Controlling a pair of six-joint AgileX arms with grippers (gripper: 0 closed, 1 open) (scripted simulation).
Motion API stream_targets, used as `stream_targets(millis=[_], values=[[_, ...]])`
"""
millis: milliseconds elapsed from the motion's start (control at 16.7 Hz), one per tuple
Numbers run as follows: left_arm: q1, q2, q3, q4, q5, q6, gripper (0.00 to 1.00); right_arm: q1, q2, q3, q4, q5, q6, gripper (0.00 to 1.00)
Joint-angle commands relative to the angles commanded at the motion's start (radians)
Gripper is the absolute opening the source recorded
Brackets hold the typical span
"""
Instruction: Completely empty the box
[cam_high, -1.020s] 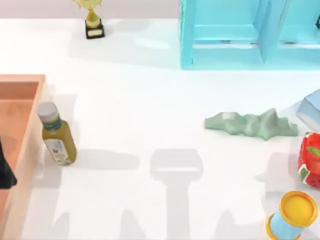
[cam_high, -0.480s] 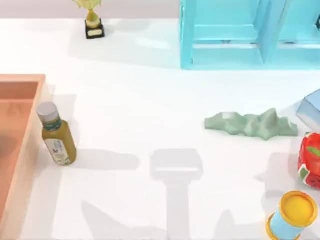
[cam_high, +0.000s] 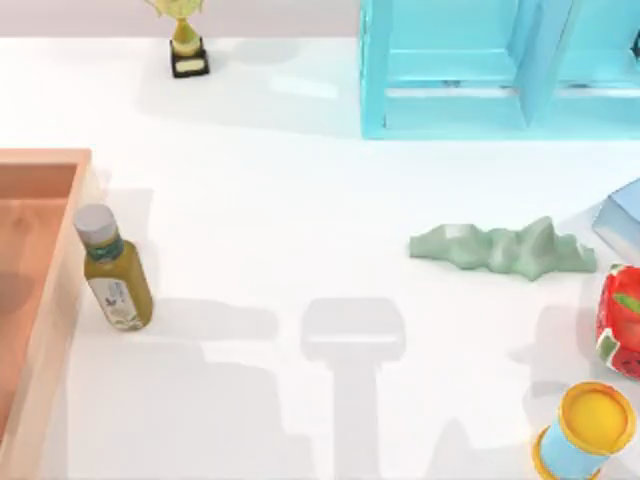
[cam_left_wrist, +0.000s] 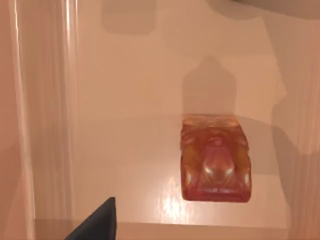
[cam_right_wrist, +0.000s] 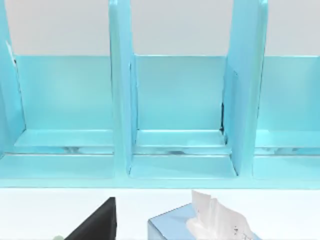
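Observation:
The box is a shallow peach-orange bin at the table's left edge, partly cut off in the top view. The left wrist view looks down onto the box floor, where a glossy reddish, rounded-rectangular object lies. A dark part of my left gripper shows above the floor, apart from that object. A yellow-green bottle with a grey cap stands on the table just outside the box's right wall. My right gripper shows as a dark tip facing the shelf.
A light-blue shelf unit stands at the back right, a small trophy at the back. A green crumpled lump, a blue tissue box, a red watermelon-patterned thing and a yellow-topped can crowd the right side.
The dark piece of my left arm at the top view's left edge over the box has left the picture. Shadows along the table's front have shifted. The bottle has not moved.

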Motion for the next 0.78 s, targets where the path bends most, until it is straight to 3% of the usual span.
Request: stream_targets(millis=[300, 780], values=[[0.038, 0.178, 0.124, -0.142, 0.002, 0.041, 1.0, 0.0, 0.0, 0.0, 0.0, 0.0, 0.0, 1.0], [0.038, 0.203, 0.101, -0.104, 0.002, 0.042, 1.0, 0.0, 0.0, 0.0, 0.0, 0.0, 0.0, 1.0]])
